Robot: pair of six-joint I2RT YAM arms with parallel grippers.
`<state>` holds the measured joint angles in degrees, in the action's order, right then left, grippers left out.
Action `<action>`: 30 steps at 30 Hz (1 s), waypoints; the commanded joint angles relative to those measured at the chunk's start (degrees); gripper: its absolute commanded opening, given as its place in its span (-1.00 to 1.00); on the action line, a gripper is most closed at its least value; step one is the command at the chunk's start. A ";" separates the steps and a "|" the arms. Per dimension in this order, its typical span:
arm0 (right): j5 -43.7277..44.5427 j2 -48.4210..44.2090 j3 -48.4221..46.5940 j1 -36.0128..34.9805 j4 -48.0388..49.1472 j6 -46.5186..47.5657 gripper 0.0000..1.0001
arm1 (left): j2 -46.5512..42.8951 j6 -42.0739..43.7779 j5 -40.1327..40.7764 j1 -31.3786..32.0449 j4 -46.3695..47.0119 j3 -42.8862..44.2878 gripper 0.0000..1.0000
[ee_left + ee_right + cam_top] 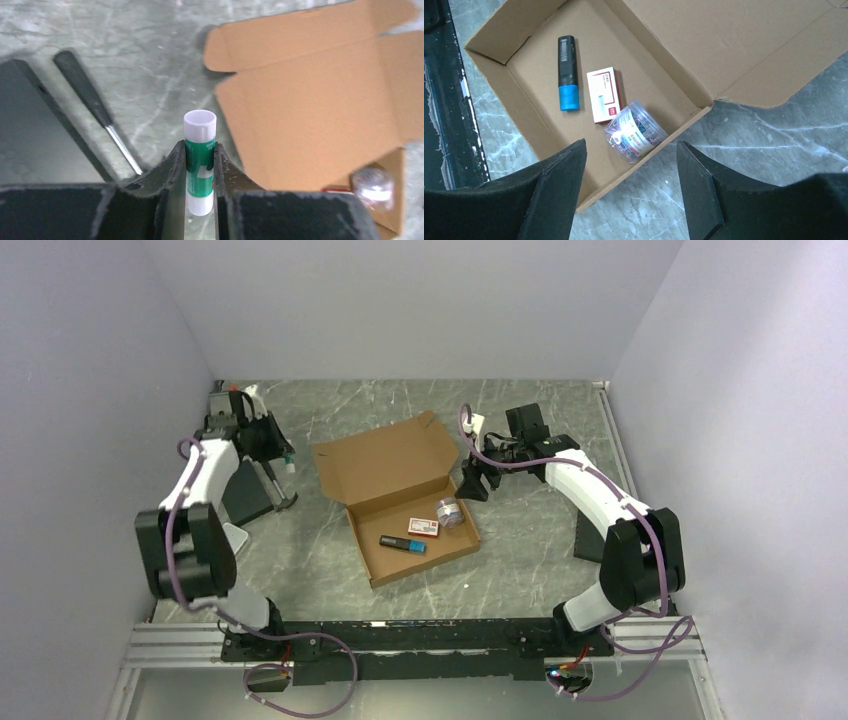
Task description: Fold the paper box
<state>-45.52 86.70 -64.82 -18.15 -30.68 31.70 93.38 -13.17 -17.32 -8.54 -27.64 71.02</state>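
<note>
Left hand pinching green glue stick, right hand spread over paper box, marker, clip jar inside

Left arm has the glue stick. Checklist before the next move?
1. Grip: glue stick clamped in left gripper, cap end sticking out: ok.
2. Access: paper box lid open, tray exposed: ok.
3. Space: bare tray floor beside the marker: ok.
4. Clearance: right gripper open and empty, close to the tray edge by the clear jar: not ok, it may crowd a drop.
5. Slip margin on the stick's lower end: cannot tell.
</note>
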 commanded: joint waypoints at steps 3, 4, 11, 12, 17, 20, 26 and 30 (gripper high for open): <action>-2.12 0.30 -0.95 0.31 0.15 0.14 0.43 | -14.28 -6.07 -16.17 0.21 11.56 -12.77 -1.00; -2.05 0.40 -0.93 0.31 0.18 0.16 0.44 | -16.52 -6.92 -17.62 0.22 12.48 -14.40 -1.00; -1.52 1.20 -1.01 0.55 0.17 0.20 0.45 | -30.35 -15.07 -26.21 1.46 21.39 -25.00 -1.00; -1.51 1.34 -1.01 0.65 0.18 0.15 0.45 | -31.97 -16.18 -26.79 2.22 22.81 -26.82 -1.00; -1.38 2.02 -1.01 0.92 0.20 0.04 0.45 | -38.13 -16.12 -24.06 10.88 25.38 -30.59 -1.00; -1.25 2.34 -1.01 1.06 0.11 0.22 0.45 | -39.65 -14.40 -20.56 15.94 25.61 -31.69 -1.00; -1.07 2.99 -1.09 1.19 -0.03 0.39 0.47 | -39.75 -10.74 -13.64 24.10 25.56 -32.30 -1.00; -1.02 3.71 -1.28 1.19 -0.43 0.71 0.47 | -38.59 -8.45 -9.44 29.45 26.08 -32.44 -1.00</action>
<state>-45.50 89.82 -64.82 -17.28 -30.79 31.73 54.26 -25.19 -32.36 16.75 -4.62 38.79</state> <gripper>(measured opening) 0.732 0.221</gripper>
